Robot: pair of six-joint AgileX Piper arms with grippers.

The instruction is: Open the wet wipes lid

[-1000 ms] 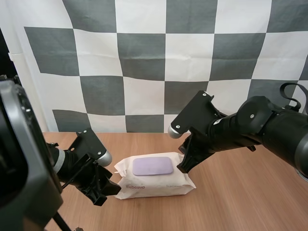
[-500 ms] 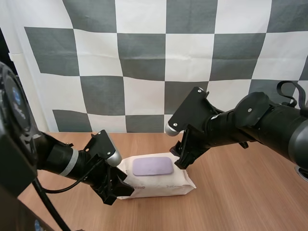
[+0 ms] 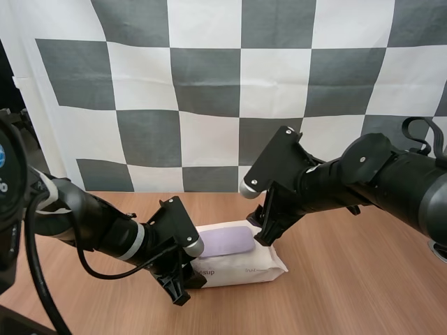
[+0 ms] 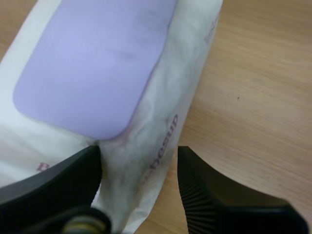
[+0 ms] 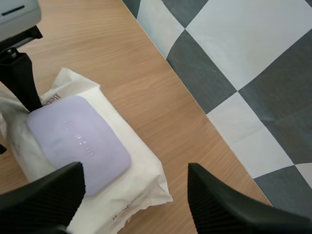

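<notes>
**Left claw at the lid's near corner, lid not yet lifted**

Nearest to us, our left gripper (image 3: 187, 279) sits low at the near-left end of the wet wipes pack (image 3: 244, 264). It is open and holds nothing. In the left wrist view one finger (image 4: 63, 178) rests by the near corner of the lid (image 4: 92, 63), and the other stands over the table (image 3: 349, 279) just beside the pack's near side.

The pack lies flat on the table between the two arms. Its pale purple lid is on top and closed.

We judge the step in hand to be gripping the pack's near-left end to hold it steady. To do it well, we would close the fingers on the soft wrapper rather than on the lid. Then we would hold still, so the flap can hinge open instead of the pack dragging. The wrapper is crumpled at this end and could bunch up between the fingers.

At the pack's far-right end, our right gripper (image 3: 267, 230) hovers with its fingers spread wide around nothing. From there it could reach in to lift the lid.

The pack's near side reads "besup" in the left wrist view, with the first letters hidden. Smaller print beside it is too fine to read, and so is the embossed word on the lid.
</notes>
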